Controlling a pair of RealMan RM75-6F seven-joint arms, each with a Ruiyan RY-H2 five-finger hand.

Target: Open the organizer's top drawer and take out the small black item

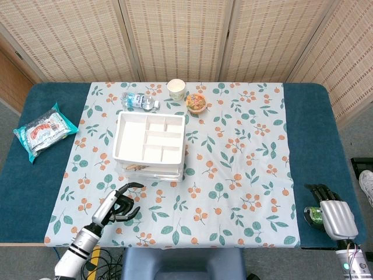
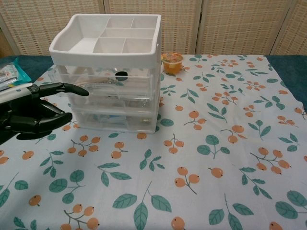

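Left hand (image 2: 31, 112) hovering near the table's front-left, apart from the organizer (image 2: 108, 72), fingers loosely spread with one stretched forward toward the clear drawers, holding nothing. In the head view, same hand (image 1: 119, 205) sitting just in front of the organizer (image 1: 150, 143), not touching it. Right hand (image 1: 332, 213) parked at the far right edge on the blue cloth, fingers curled around a small green thing (image 1: 315, 216); cannot tell whether gripping it or merely resting over it.

Top drawer (image 2: 108, 79) seemingly flush with the drawers below or barely out; hard to say through the clear plastic. Small black item (image 2: 121, 75) visible as a dark round spot behind the top drawer's front, still inside. Judging from that: opening not clearly done, removal not done. Left to do: hook the drawer front, pull it out, reach in, lift the black piece clear.

Beyond: paper cup (image 1: 176, 88), snack cup (image 1: 196, 102), water bottle (image 1: 140, 101), packet (image 1: 44, 130) at the left.
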